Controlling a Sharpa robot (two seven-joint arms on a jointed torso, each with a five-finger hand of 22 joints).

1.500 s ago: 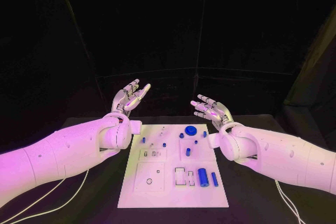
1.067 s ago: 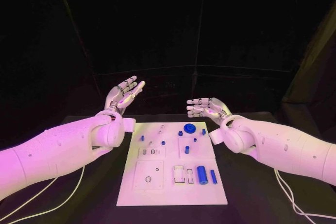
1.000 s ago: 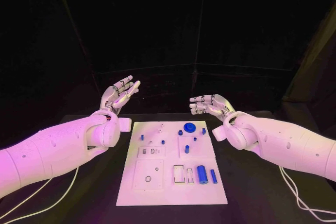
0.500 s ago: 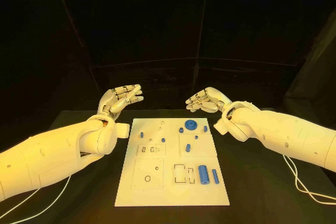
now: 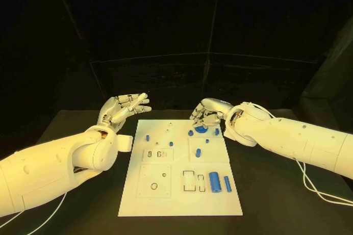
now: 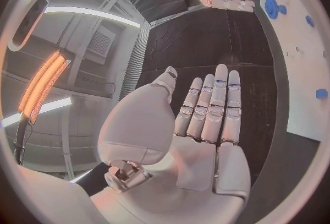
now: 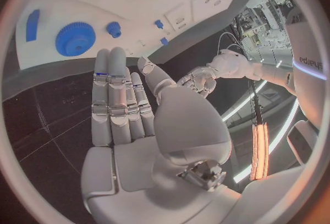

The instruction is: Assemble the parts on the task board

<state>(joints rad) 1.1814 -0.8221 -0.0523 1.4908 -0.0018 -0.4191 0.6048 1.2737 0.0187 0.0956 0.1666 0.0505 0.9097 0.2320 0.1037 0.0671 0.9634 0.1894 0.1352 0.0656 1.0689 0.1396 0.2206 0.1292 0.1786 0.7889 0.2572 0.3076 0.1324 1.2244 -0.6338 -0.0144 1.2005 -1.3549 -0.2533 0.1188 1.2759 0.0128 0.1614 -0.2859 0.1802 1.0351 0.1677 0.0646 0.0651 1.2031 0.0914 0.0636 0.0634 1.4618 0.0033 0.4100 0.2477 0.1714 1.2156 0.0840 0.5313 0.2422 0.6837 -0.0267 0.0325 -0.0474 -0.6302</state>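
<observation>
Head view: right hand [image 5: 208,112], fingers apart and holding nothing, hovers over blue gear [image 5: 201,128] at upper right of white board [image 5: 180,204], likely light, rigid, slippery plastic, best pinched by its toothed rim; left hand [image 5: 123,107] open, empty.

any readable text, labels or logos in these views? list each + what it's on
"sharpa": printed sideways on the robot's white left arm, right wrist view.
No other text can be made out. The task board and its blue parts carry no legible marking in the head view; neither the left hand nor the right hand shows any print.
</observation>
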